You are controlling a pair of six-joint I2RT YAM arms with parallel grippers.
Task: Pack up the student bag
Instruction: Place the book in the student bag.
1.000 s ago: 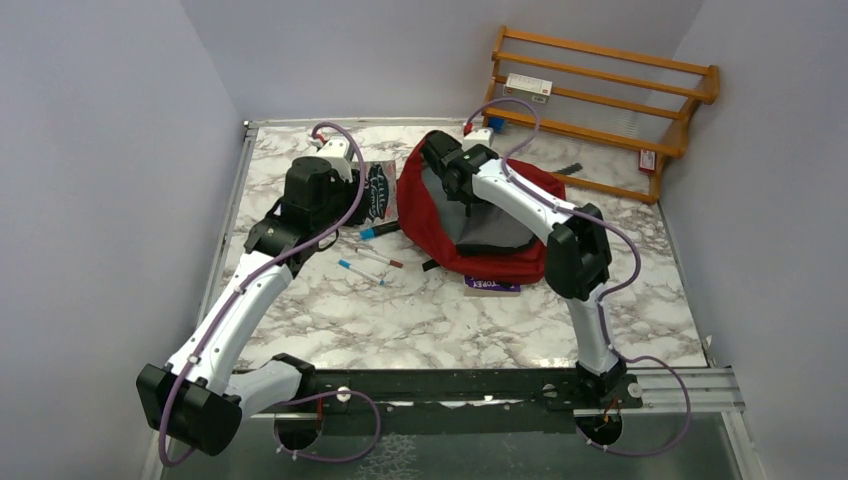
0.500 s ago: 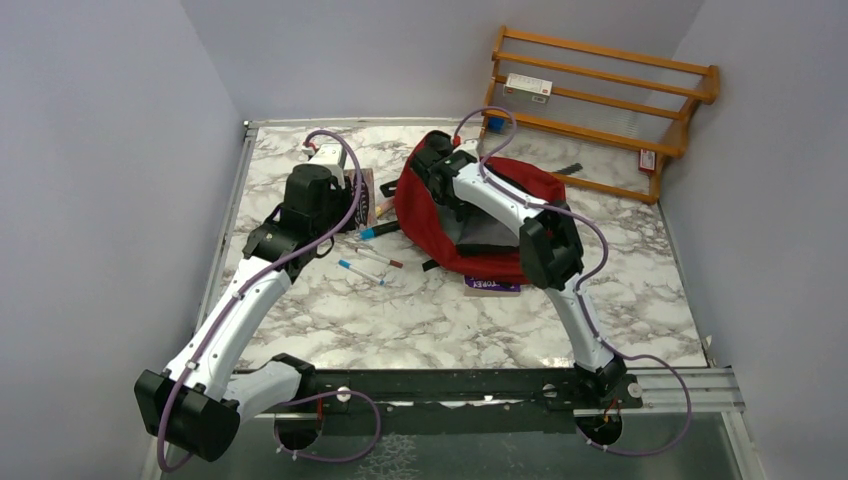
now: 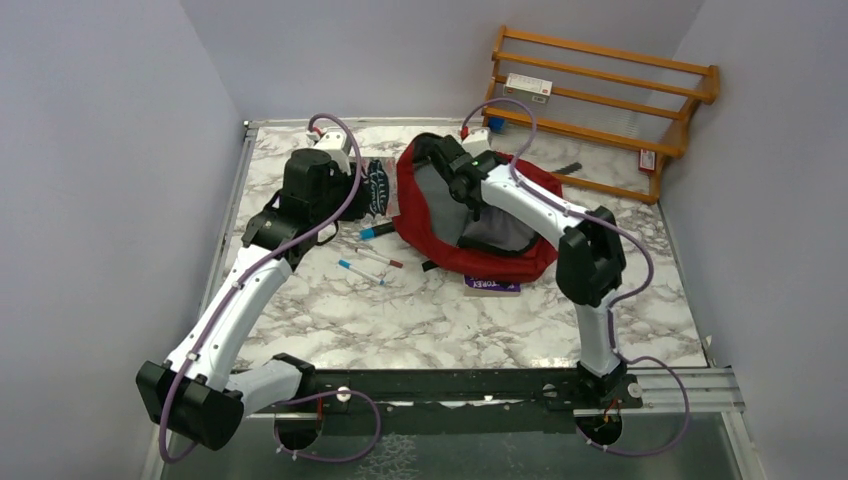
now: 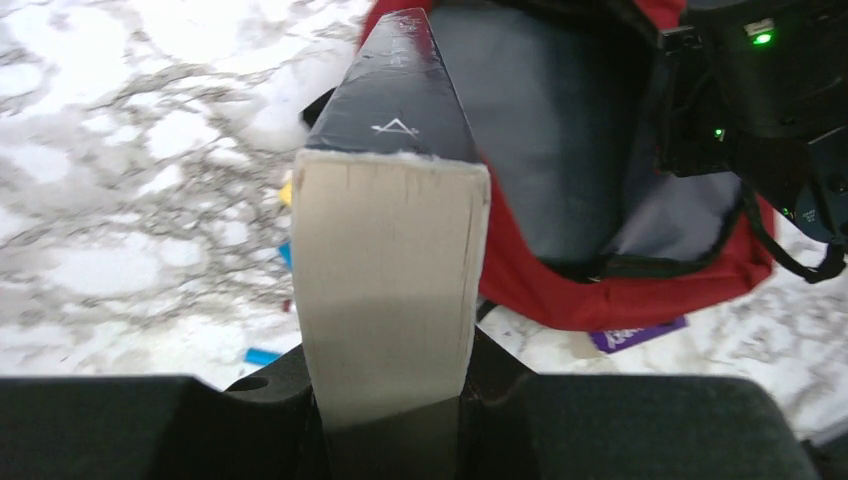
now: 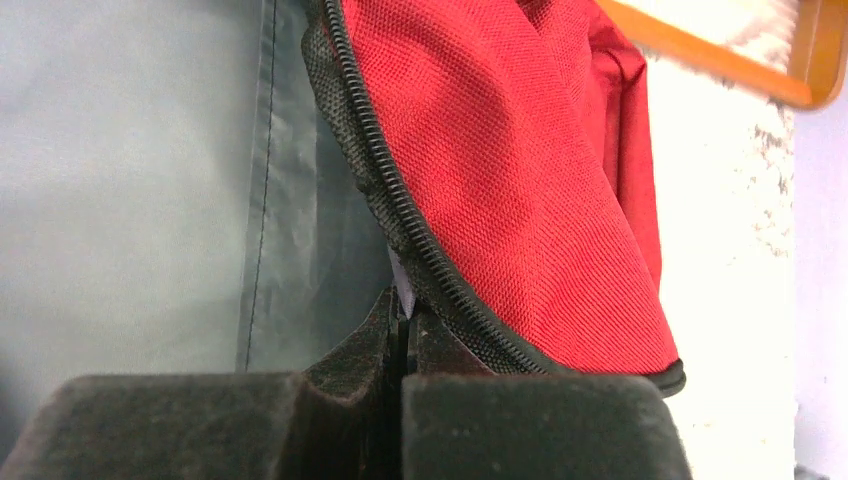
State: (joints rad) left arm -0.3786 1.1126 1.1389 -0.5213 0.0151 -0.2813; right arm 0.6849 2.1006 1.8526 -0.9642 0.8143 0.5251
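On the left, the left gripper is squeezed tight on a thick book with a black cover and creamy paper edges. It holds the book up on its edge, above the table. The far end of the book points at the open mouth of the big dark-red cloth backpack. The book is just beside the left side of the backpack. I cannot tell if they touch.

A few thin pens lie flat near the book, a bit closer to the arms.

The backpack lies at the far middle of the table with its mouth wide open. The right gripper reaches over it from the right to the far rim. Its two fingers are pressed together, and they pinch the edge of the backpack right by the black zipper. A flat purple thing sticks out from under the near edge of the backpack.

The table has a white marble look with grey wiggly lines. The walls are plain and pale. In the far right corner leans an orange-brown wooden rack with long rails.

The red cloth is rough and woven. The grey lining inside is smooth. The zipper has small bumpy black teeth. The gripper fingers are dark and dull.
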